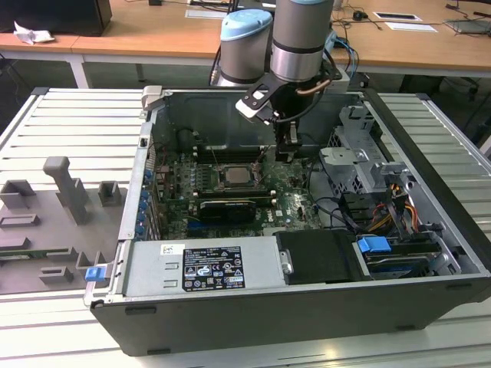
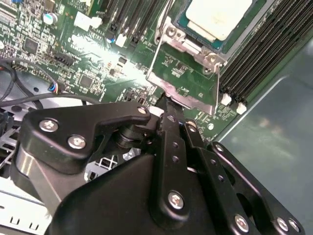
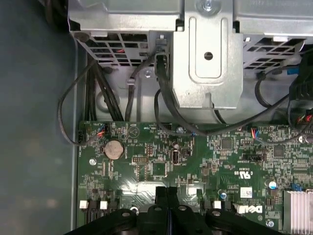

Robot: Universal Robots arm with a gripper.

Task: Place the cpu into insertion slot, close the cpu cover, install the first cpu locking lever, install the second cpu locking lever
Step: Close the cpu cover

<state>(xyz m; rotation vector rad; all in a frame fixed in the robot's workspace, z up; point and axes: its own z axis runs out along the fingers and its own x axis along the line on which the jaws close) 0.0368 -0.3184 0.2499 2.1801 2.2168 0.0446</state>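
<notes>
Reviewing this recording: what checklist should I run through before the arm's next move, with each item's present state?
1. cpu seated in the insertion slot: ok, it lies flat inside.
2. cpu cover closed: not ok, it is swung open, with green board showing through its window.
3. gripper at the cover's free edge: ok, its tip meets that edge.
4. Firm hold on the cover: cannot tell.
5. locking lever latched: not ok, the cover is open.

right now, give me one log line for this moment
cpu: in insertion slot | cpu cover: open | gripper: shut, tips at cover's free edge
</notes>
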